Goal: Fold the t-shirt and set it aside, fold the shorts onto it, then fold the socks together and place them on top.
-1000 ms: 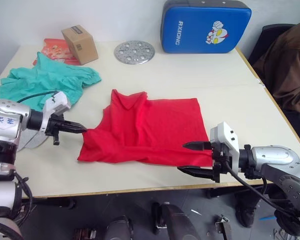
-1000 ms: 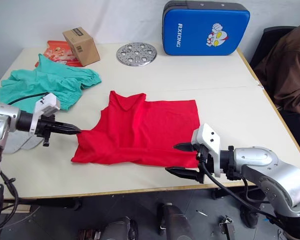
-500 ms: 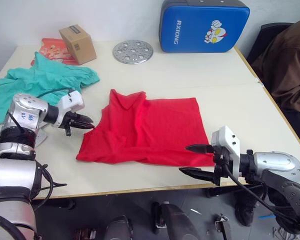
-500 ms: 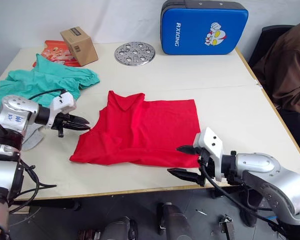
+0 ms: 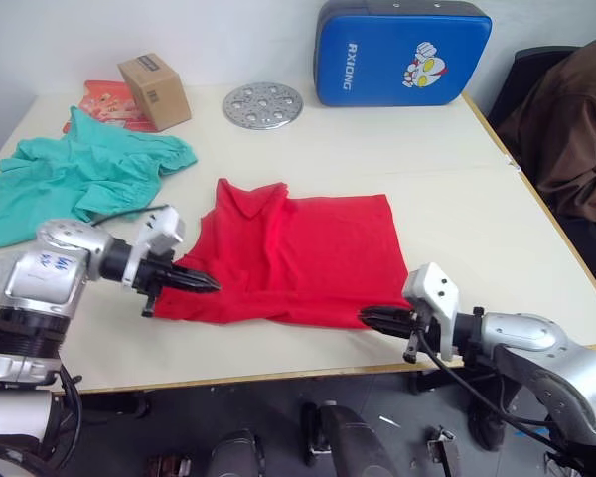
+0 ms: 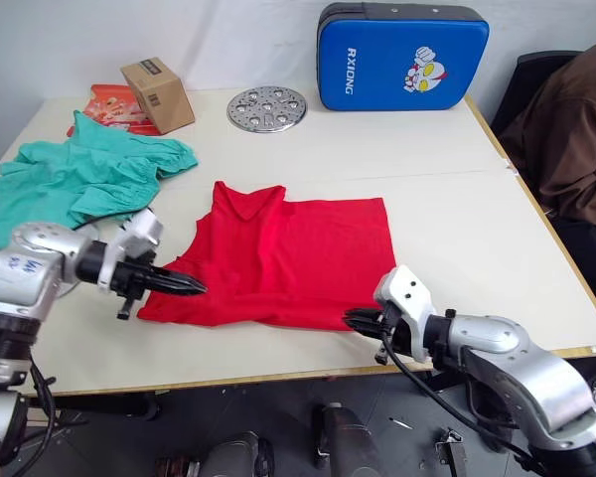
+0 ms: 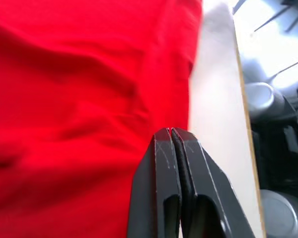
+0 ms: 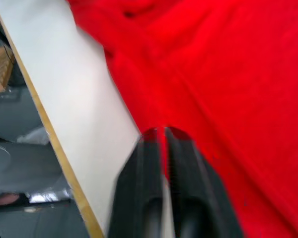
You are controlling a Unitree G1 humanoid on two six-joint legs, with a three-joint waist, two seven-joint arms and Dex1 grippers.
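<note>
The red t-shirt lies spread flat in the middle of the table, collar toward the left. My left gripper reaches in from the left, with its fingers shut on nothing above the shirt's near-left part. At the shirt's near-right corner, close to the table's front edge, my right gripper is shut with nothing between its fingers. The teal shorts sit crumpled at the far left. The socks are partly hidden behind my left arm.
Along the back stand a cardboard box on an orange packet, a perforated metal disc and a blue cushion. A person in a brown coat sits just past the table's right edge.
My left gripper moved right and nearer, opened briefly, then shut on nothing above the shirt's near-left part. My right gripper slid left and went from wide open to shut at the near-right corner.
</note>
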